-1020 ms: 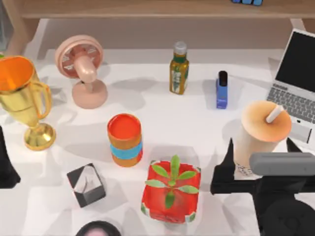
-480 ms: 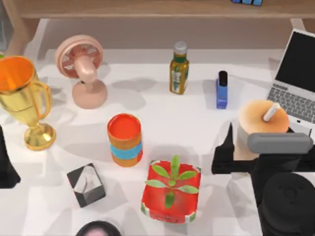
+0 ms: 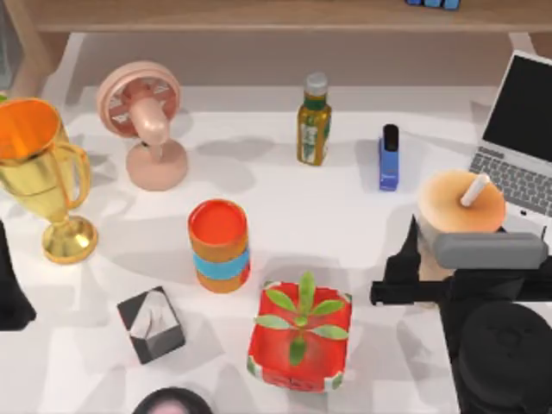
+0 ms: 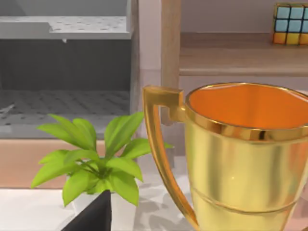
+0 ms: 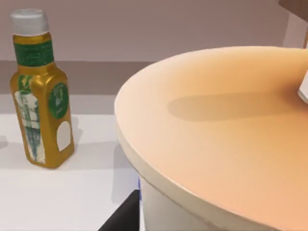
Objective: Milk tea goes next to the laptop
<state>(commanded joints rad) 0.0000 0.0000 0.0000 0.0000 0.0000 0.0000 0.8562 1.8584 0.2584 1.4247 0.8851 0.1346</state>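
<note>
At the top view's lower right, the right pincer [image 3: 420, 267] is clasping the milk tea [image 3: 461, 203] low on its thin, top-heavy, probably slippery wall beside the laptop [image 3: 522, 142].

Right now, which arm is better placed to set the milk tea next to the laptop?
Right. The right gripper is already around the milk tea, which sits just beside the laptop; the left gripper is parked across the table.
</note>
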